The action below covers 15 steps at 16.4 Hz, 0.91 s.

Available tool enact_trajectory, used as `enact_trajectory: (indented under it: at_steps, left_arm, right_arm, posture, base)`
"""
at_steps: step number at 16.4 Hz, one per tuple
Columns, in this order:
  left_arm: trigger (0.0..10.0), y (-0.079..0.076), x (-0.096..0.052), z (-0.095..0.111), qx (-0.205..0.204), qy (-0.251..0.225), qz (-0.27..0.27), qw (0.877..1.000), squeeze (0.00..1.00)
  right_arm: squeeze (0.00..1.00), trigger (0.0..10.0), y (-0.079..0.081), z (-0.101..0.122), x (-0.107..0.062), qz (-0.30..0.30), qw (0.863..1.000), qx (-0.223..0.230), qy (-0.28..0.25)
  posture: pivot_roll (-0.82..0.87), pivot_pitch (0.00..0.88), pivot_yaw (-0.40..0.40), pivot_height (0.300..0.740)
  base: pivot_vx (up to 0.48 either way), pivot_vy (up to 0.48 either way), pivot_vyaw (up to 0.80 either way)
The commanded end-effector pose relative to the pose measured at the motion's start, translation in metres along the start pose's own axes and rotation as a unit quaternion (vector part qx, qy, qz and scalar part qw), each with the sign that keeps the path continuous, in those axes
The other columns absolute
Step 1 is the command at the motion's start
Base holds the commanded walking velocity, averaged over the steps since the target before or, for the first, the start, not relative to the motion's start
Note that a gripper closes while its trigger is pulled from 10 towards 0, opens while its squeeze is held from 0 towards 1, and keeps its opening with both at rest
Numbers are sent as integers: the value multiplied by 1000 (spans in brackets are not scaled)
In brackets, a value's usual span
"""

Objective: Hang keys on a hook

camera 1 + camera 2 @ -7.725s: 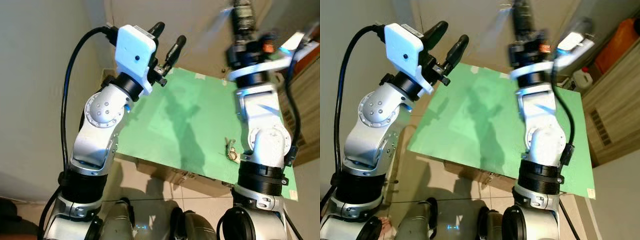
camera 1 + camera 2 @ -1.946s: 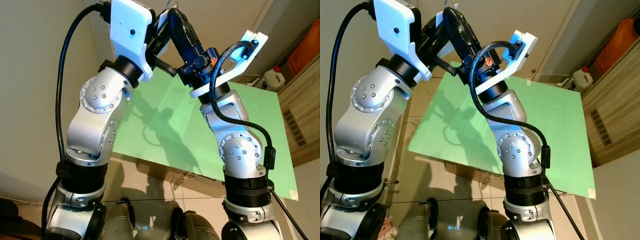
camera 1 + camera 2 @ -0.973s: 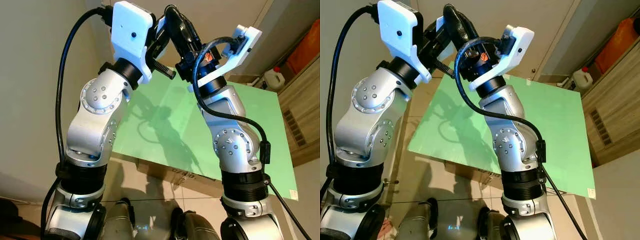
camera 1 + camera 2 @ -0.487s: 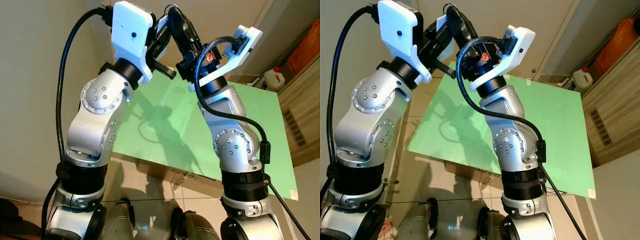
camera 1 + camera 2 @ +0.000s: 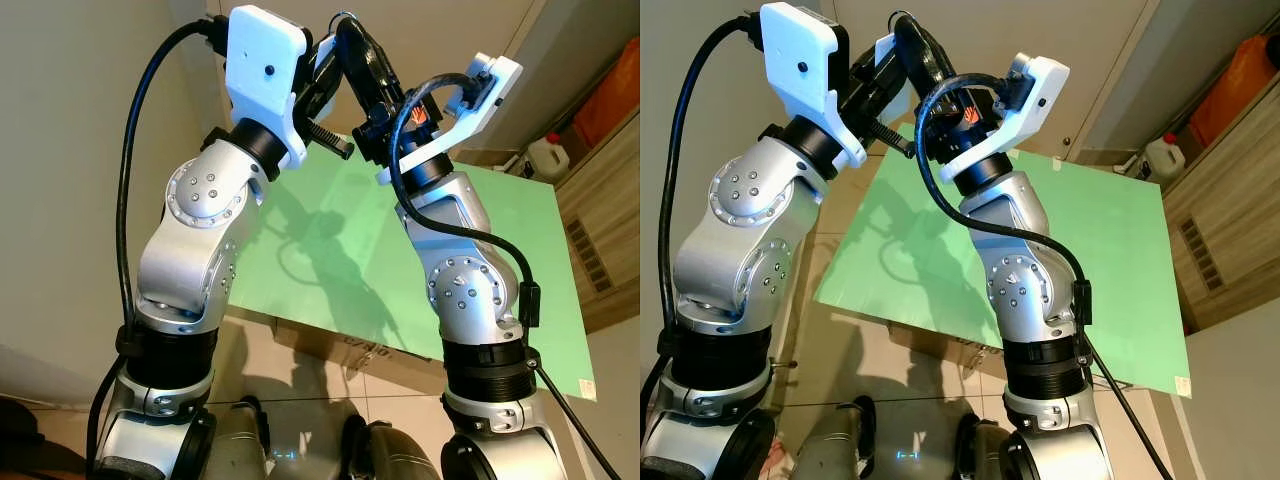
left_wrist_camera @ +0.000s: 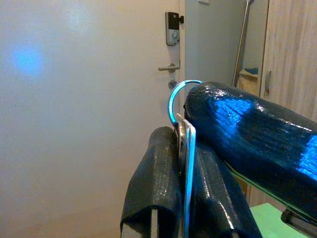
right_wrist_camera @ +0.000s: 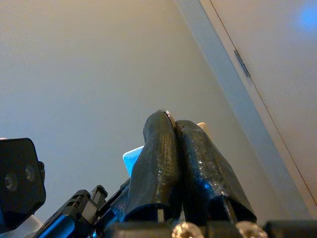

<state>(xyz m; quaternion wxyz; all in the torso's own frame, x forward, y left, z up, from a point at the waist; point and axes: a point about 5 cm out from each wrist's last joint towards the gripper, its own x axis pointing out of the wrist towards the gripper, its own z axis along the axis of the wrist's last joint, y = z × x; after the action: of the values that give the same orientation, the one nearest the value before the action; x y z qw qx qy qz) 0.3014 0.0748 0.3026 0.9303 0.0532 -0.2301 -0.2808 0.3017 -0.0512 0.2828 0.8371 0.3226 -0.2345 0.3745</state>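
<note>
The keys (image 6: 186, 148) are a flat silver key on a thin ring (image 6: 174, 99), held up high in front of a pale wall. My left gripper (image 6: 181, 141) is shut on the key blade. My right gripper (image 7: 173, 124) is shut too, its fingertips at the ring, and one of its fingers (image 6: 247, 129) lies right against the left gripper. In the left eye view both grippers meet above the green table (image 5: 480, 230), with the left gripper (image 5: 328, 50) behind its white wrist camera and the right gripper (image 5: 350, 30) reaching up beside it.
A white door with a lever handle (image 6: 168, 68) and a keypad lock (image 6: 172, 34) stands ahead. A cardboard box (image 5: 350, 350) sits under the table. A white jug (image 5: 545, 160) and a wooden cabinet (image 5: 600, 250) are on the right.
Several seconds ago the keys hung from the right gripper and the left gripper was open. Over the last second the left arm edged slightly right; both grippers stay together at the keys.
</note>
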Motion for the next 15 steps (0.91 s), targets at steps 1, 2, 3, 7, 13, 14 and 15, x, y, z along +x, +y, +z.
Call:
enact_trajectory:
  at_steps: [1, 2, 3, 7, 13, 14, 15]
  left_arm:
    - [10000, -7, 2, 4, -8, -10, -18, 1000, 0]
    - [10000, -7, 2, 4, -8, -10, -18, 1000, 0]
    - [10000, -7, 2, 4, -8, -10, -18, 1000, 0]
    - [10000, -7, 2, 4, -8, -10, -18, 1000, 0]
    - [10000, 1, -8, -23, -57, 53, 0, 997, 0]
    - [10000, -2, -9, -22, -65, 48, -20, 996, 1000]
    - [10000, -4, -9, -21, -66, 47, -28, 996, 1000]
  right_arm:
    - [0, 0, 6, -7, 4, 1, 999, 32, -1]
    - [0, 0, 6, -7, 4, 1, 999, 32, -1]
    - [0, 0, 6, -7, 4, 1, 999, 32, -1]
    - [0, 0, 6, -7, 4, 1, 999, 32, -1]
    - [0, 0, -13, -10, -6, -57, 998, 14, 10]
    - [0, 0, -14, -9, -6, -59, 998, 12, 9]
    - [0, 0, -14, -8, -6, -59, 998, 11, 9]
  posture:
    - [179, 150, -51, 740]
    - [179, 150, -51, 740]
    - [179, 150, -51, 740]
    - [179, 150, -51, 740]
    - [177, 159, -31, 740]
    - [175, 160, -33, 740]
    - [173, 164, -33, 740]
  base:
    - [0, 0, 0]
    - [0, 0, 0]
    - [0, 0, 0]
    - [0, 0, 0]
    - [0, 0, 0]
    - [0, 0, 0]
    - [0, 0, 0]
